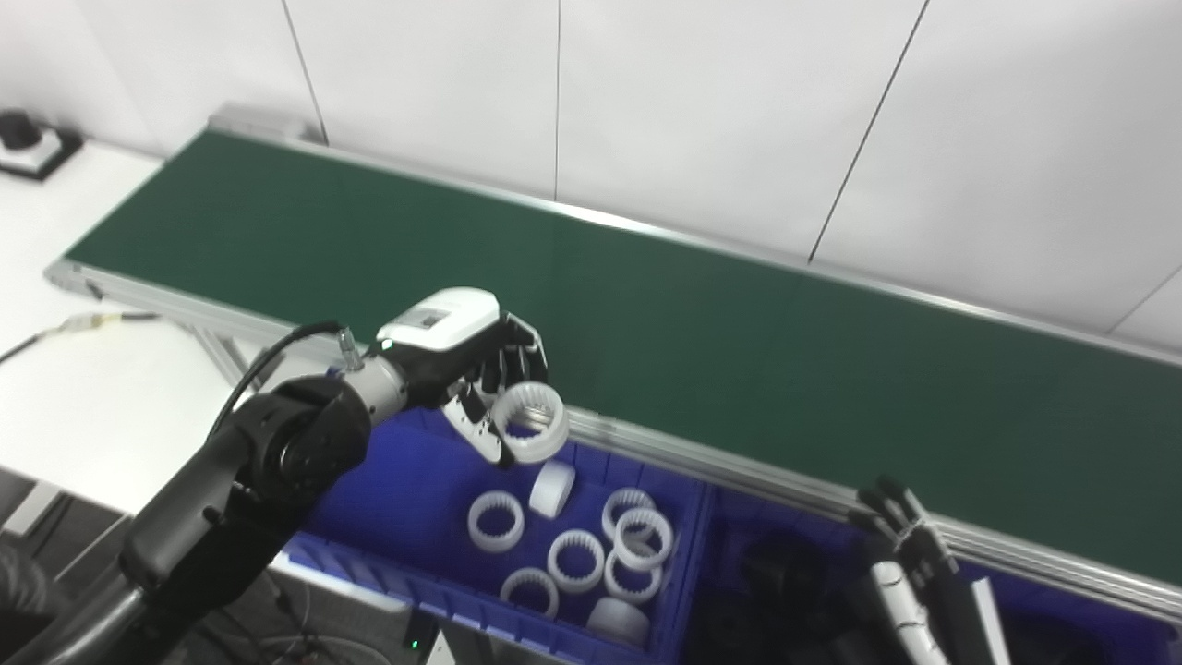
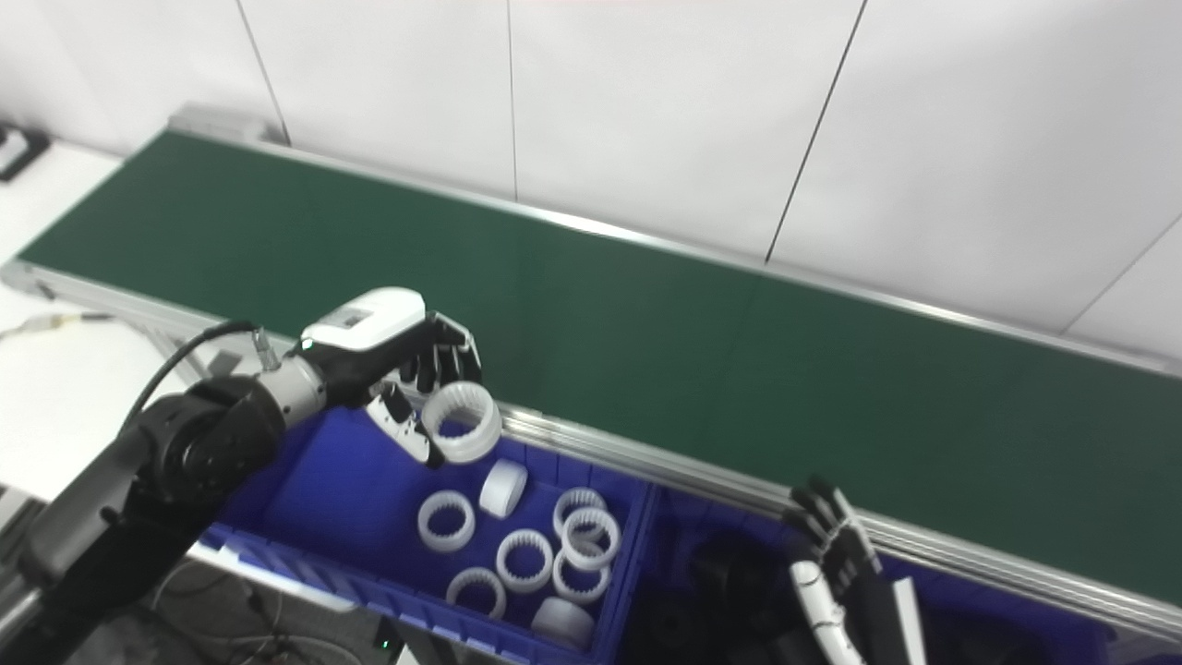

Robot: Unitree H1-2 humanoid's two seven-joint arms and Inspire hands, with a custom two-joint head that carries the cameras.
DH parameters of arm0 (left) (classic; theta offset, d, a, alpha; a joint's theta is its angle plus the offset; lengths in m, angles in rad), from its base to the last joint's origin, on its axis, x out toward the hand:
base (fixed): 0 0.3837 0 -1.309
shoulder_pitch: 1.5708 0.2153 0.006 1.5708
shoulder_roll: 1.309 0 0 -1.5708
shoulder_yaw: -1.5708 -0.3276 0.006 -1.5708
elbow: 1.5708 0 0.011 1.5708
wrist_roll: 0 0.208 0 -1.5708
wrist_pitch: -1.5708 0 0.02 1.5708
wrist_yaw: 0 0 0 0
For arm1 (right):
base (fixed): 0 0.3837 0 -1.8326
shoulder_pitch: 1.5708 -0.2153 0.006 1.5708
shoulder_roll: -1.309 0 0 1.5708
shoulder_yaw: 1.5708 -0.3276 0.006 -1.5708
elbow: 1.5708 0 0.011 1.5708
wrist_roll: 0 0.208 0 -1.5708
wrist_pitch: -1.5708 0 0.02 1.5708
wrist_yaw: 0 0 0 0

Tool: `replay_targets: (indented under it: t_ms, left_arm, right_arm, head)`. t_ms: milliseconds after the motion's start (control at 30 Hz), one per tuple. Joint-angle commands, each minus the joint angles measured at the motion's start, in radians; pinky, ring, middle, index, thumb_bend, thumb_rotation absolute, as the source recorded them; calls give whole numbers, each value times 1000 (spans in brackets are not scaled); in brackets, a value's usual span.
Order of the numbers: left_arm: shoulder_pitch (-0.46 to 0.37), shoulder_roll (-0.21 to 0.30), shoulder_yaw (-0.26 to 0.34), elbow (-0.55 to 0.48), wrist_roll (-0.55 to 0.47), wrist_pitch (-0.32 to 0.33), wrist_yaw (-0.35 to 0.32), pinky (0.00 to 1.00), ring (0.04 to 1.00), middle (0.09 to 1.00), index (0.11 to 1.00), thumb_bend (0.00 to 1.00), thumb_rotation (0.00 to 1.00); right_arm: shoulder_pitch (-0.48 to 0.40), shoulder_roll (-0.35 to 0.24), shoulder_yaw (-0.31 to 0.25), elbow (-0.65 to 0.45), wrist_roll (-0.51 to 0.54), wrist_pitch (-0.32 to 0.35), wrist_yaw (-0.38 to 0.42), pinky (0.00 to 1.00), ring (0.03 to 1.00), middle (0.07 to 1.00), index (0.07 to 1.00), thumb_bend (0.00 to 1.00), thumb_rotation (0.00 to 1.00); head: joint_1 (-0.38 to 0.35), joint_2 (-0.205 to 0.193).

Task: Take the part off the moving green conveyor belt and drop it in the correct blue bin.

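Note:
My left hand (image 1: 471,369) hangs over the left blue bin (image 1: 406,499), shut on a white toothed ring (image 1: 531,422) pinched between thumb and fingers. The ring is above the bin's far side, just in front of the conveyor's metal rail. Several white rings (image 1: 577,554) lie in that bin. The green belt (image 1: 646,305) carries no part in view. My right hand (image 1: 910,563) rests low over the right blue bin (image 1: 766,573), fingers spread and holding nothing. That bin holds dark parts (image 2: 729,563).
A white table (image 1: 83,369) with a cable lies left of the conveyor, and a black-and-white device (image 1: 23,143) sits at its far corner. White wall panels stand behind the belt. The conveyor's aluminium rail (image 1: 739,471) runs between the belt and the bins.

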Motion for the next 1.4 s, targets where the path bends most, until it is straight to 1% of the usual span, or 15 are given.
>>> replay_targets:
  t_ms: [0, 200, 400, 567, 633, 700, 767, 833, 967, 1067, 1133, 1367]
  left_arm:
    - [-5, -2, 4, -23, 10, 3, 18, 403, 433, 484, 501, 504, 0]
    - [27, -29, 2, 12, 15, -31, 74, 393, 420, 482, 509, 504, 0]
    - [44, -42, -2, 51, 30, -35, 106, 385, 416, 489, 511, 503, 0]
    - [70, -63, -4, 120, 23, -63, 177, 381, 414, 494, 510, 503, 0]
    - [82, -79, -10, 165, 28, -72, 209, 389, 418, 497, 508, 503, 0]
    - [91, -97, -18, 237, 23, -94, 252, 398, 420, 501, 508, 502, 0]
    - [93, -104, -23, 273, 22, -104, 274, 406, 423, 503, 507, 502, 0]
    - [92, -113, -34, 338, 28, -123, 315, 417, 426, 500, 508, 503, 0]
    - [86, -127, -41, 450, 12, -183, 392, 415, 423, 492, 513, 503, 0]
    - [77, -135, -44, 495, -6, -180, 397, 427, 431, 495, 509, 503, 0]
    - [75, -135, -47, 514, -17, -193, 405, 437, 439, 499, 502, 503, 0]
    - [72, -129, -57, 537, -33, -197, 418, 434, 443, 509, 492, 502, 0]
  right_arm:
    - [-15, -3, -4, -31, 24, 17, 16, 768, 827, 859, 902, 488, 701]
    - [-16, -7, -9, -22, 26, 7, 23, 763, 818, 852, 893, 518, 697]
    - [-12, -11, -10, -26, 19, 11, 23, 760, 818, 852, 894, 519, 704]
    - [-8, -13, -8, -30, 20, 10, 24, 759, 816, 853, 896, 510, 701]
    - [-6, -15, -10, -30, 23, 10, 26, 759, 817, 854, 895, 514, 699]
    - [-3, -18, -11, -32, 25, 11, 27, 759, 817, 855, 893, 512, 695]
    - [-2, -18, -12, -34, 27, 12, 27, 759, 816, 853, 891, 509, 689]
    - [-1, -19, -12, -34, 24, 12, 25, 757, 816, 852, 892, 515, 695]
    - [-1, -21, -10, -34, 19, 15, 24, 753, 815, 854, 895, 520, 702]
    - [-1, -19, -9, -38, 16, 19, 22, 750, 814, 853, 895, 519, 699]
    - [-1, -17, -9, -37, 20, 19, 22, 751, 814, 853, 895, 519, 696]
    - [0, -14, -9, -34, 25, 18, 23, 762, 820, 858, 897, 526, 698]
  head:
    - [-1, 4]
    - [-1, 7]
    - [-8, 1]
    - [-13, -2]
    - [-15, -7]
    - [-18, -7]
    - [-18, -7]
    - [-20, -8]
    - [-21, -10]
    - [-22, -12]
    - [-23, -14]
    - [-25, -20]
